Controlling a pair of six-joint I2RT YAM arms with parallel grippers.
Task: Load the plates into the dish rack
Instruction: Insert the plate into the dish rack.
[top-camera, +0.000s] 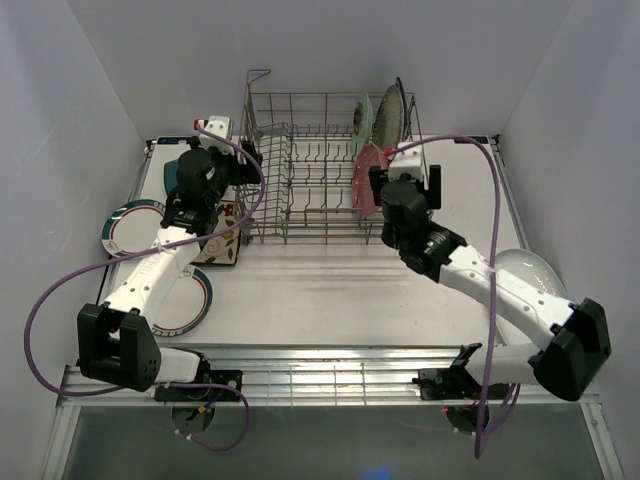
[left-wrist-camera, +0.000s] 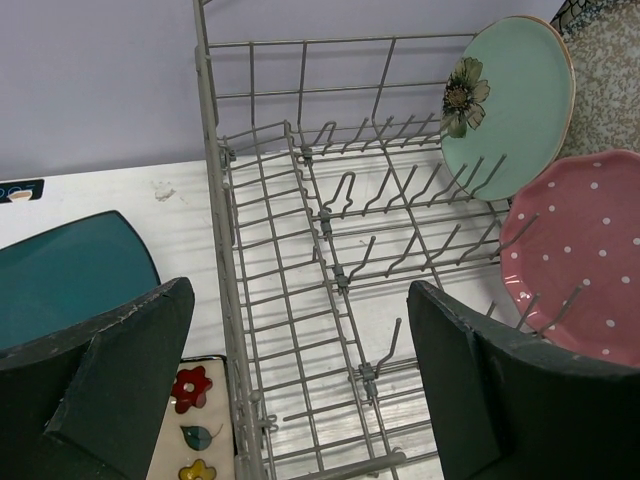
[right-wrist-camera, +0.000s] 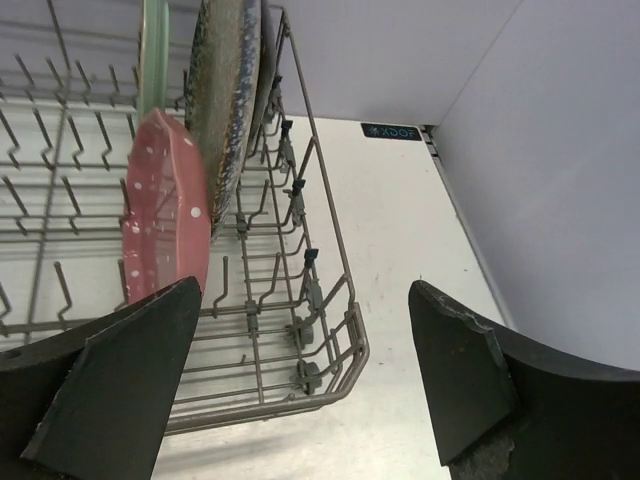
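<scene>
Pink dotted plate (right-wrist-camera: 165, 215), mint green plate (left-wrist-camera: 510, 100) and speckled plate (right-wrist-camera: 225, 100) stand upright at the dish rack's (top-camera: 300, 172) three o'clock end. Left gripper (left-wrist-camera: 300, 390) at its nine o'clock and right gripper (right-wrist-camera: 300, 385) at four o'clock gape wide, empty.

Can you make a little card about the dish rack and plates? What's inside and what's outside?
In the dish rack: pink dotted plate, mint green plate, speckled plate, all on edge
On the table: teal square plate, floral square plate, two rimmed round plates, white oval plate
Left gripper: open, empty
Right gripper: open, empty
</scene>
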